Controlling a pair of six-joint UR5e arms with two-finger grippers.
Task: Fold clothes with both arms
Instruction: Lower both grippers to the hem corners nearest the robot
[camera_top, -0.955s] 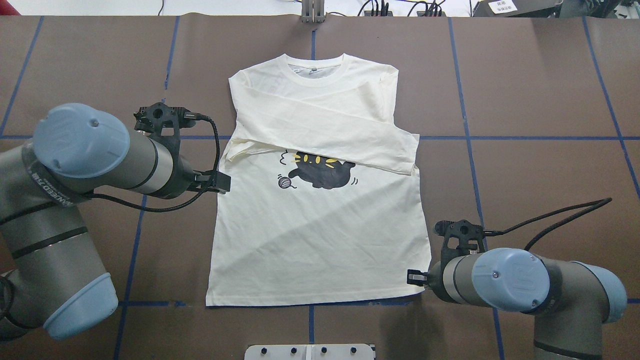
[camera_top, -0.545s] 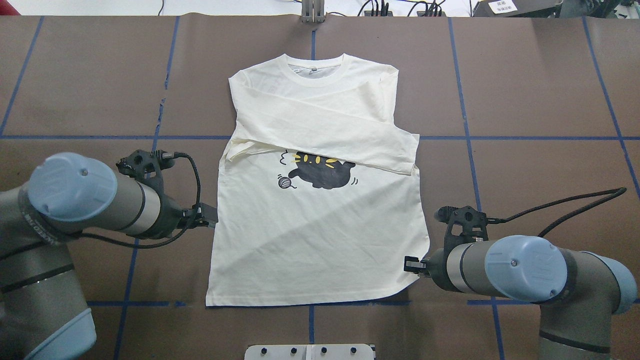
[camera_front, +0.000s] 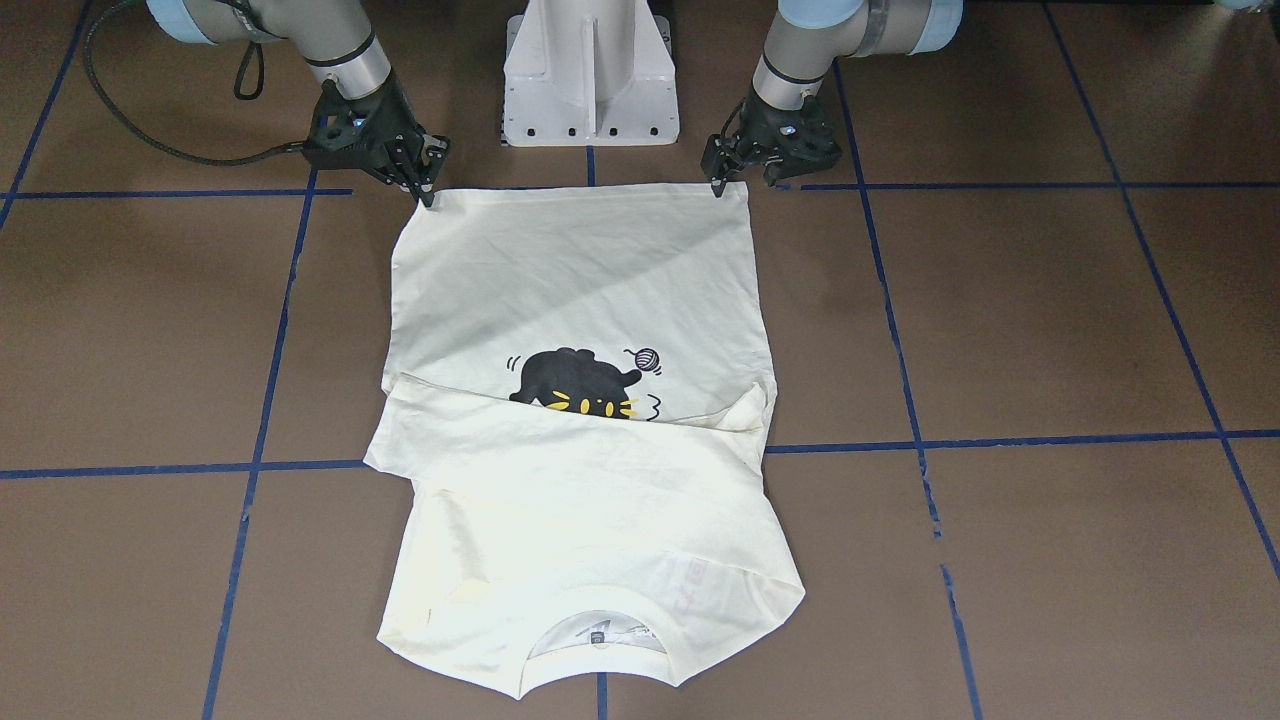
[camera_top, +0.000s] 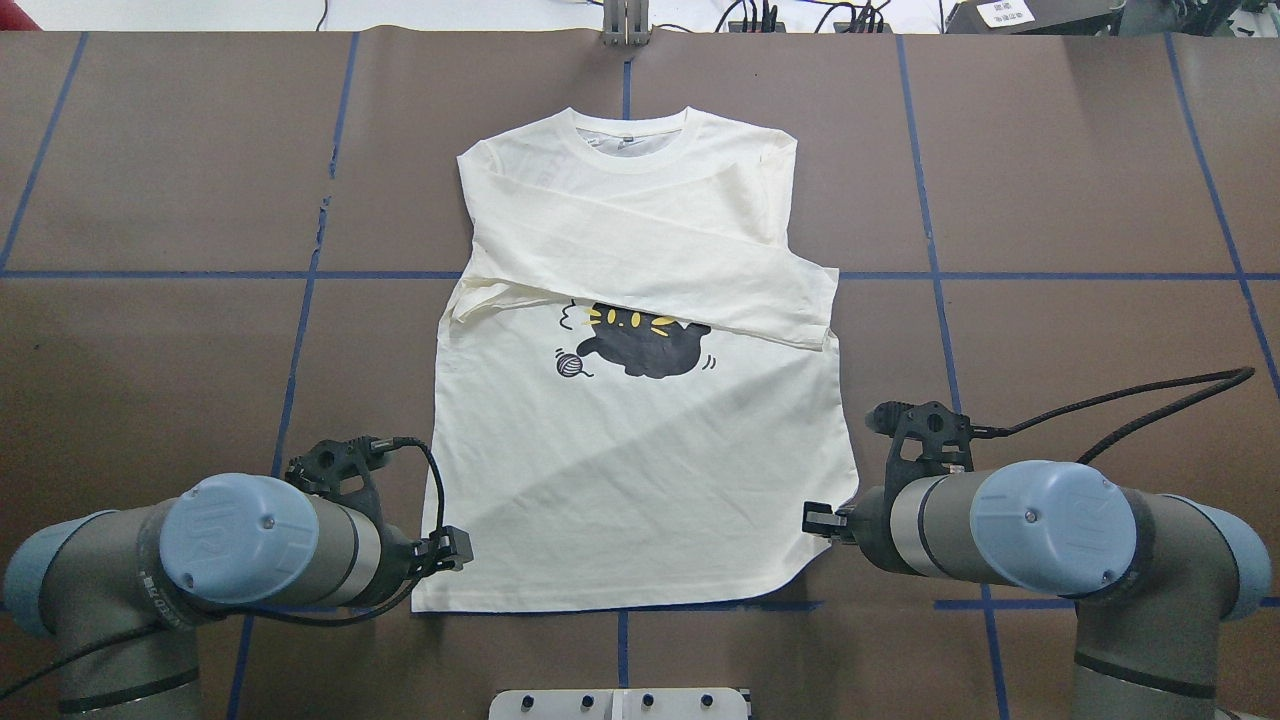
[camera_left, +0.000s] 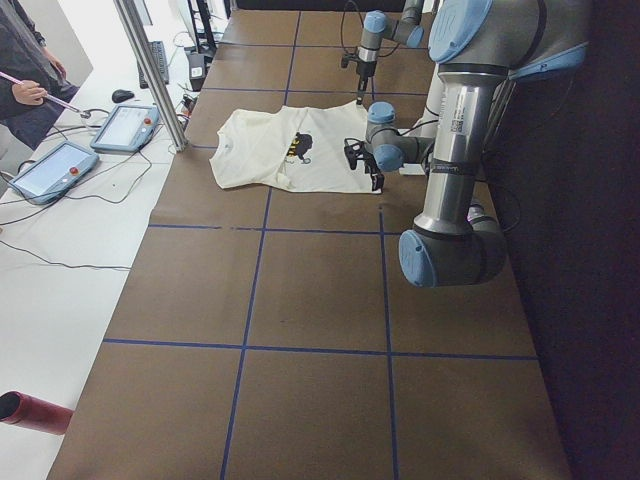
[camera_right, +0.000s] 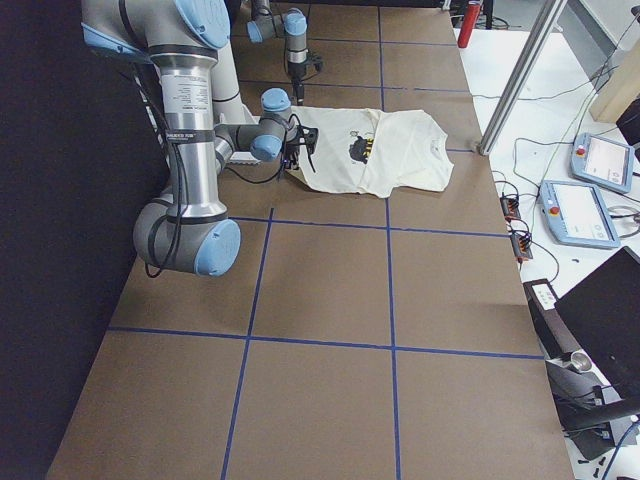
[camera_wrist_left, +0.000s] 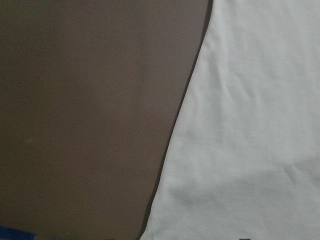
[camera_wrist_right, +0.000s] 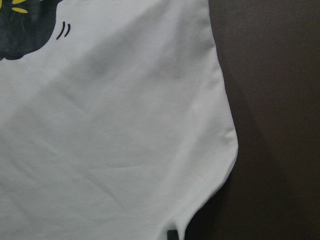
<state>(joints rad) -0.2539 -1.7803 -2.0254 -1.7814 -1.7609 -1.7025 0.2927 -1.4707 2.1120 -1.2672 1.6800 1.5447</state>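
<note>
The cream-white shirt lies flat, collar far from me, with its sleeves folded across the chest and half covering the black cat print. My left gripper sits at the hem's left corner, on the right in the front-facing view, and its fingers look open. Its wrist view shows only the shirt's edge on brown table. My right gripper is shut on the hem's right corner, which curls inward. A dark fingertip shows at the shirt's edge.
The white pedestal base stands just behind the hem. Blue tape lines grid the brown table. Beyond the far edge stand a metal post and tablets, with a person beside them.
My left arm slid back along the shirt's left edge, from level with the cat print to the hem corner. The right gripper drew the hem's right corner slightly inward.
</note>
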